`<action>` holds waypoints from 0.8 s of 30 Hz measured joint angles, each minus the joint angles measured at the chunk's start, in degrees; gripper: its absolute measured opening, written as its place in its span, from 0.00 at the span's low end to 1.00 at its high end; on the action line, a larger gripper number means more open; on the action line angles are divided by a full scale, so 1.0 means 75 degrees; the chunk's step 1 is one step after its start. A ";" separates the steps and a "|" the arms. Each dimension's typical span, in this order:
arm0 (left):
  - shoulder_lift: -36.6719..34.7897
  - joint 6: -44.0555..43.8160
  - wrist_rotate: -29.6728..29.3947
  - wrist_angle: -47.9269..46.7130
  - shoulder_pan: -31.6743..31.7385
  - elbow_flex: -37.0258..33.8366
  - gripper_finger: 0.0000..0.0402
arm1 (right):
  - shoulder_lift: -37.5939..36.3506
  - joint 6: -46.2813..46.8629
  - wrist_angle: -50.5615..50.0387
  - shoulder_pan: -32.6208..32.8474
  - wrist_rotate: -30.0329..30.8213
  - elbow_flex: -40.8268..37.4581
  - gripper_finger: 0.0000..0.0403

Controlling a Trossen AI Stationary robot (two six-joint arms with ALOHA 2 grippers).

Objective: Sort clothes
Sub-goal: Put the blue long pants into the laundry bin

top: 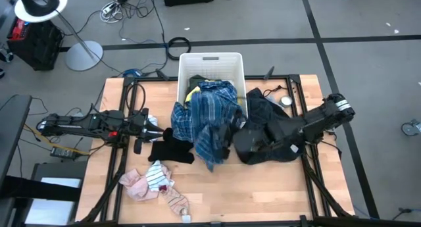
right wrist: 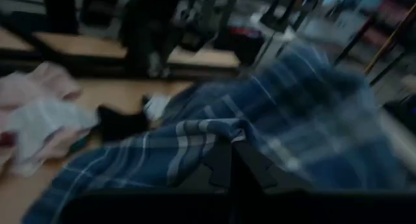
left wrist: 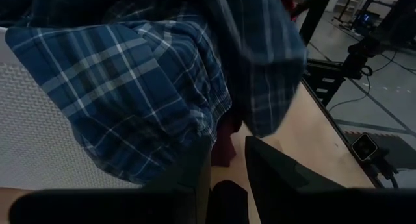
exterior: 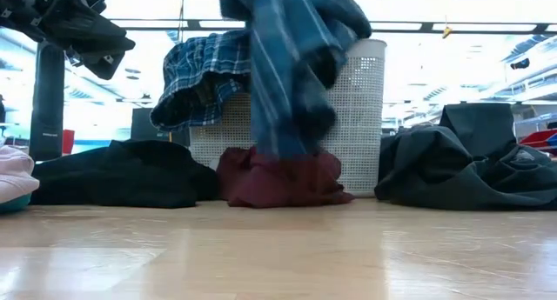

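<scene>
Right claw (right wrist: 229, 164) pinching plaid shirt (right wrist: 286, 113)

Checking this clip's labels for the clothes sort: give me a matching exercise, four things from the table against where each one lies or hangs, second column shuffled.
Things:
1. blue plaid shirt
2. black garment
3. pink and striped pieces
4. dark heap

Places:
A. near the table's front edge, on the left arm's side
B. on the table on the right arm's side of the basket
C. draped over the front of the white basket, spilling onto the table
D. flat on the table just ahead of the left gripper

Pairs: 1-C, 2-D, 3-A, 4-B
</scene>
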 joint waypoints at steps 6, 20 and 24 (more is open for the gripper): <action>0.0003 0.0020 0.0000 -0.0035 0.0000 0.0000 0.25 | 0.0000 -0.1773 -0.0058 -0.0752 -0.0334 0.1421 0.00; 0.0003 0.0070 0.0000 -0.0148 0.0000 0.0000 0.25 | 0.0000 -0.2579 0.0107 -0.3731 -0.2216 0.2994 0.00; 0.0003 0.0176 0.0000 -0.0148 0.0000 0.0000 0.25 | 0.0069 -0.1762 -0.0147 -0.4613 -0.3003 0.2994 0.00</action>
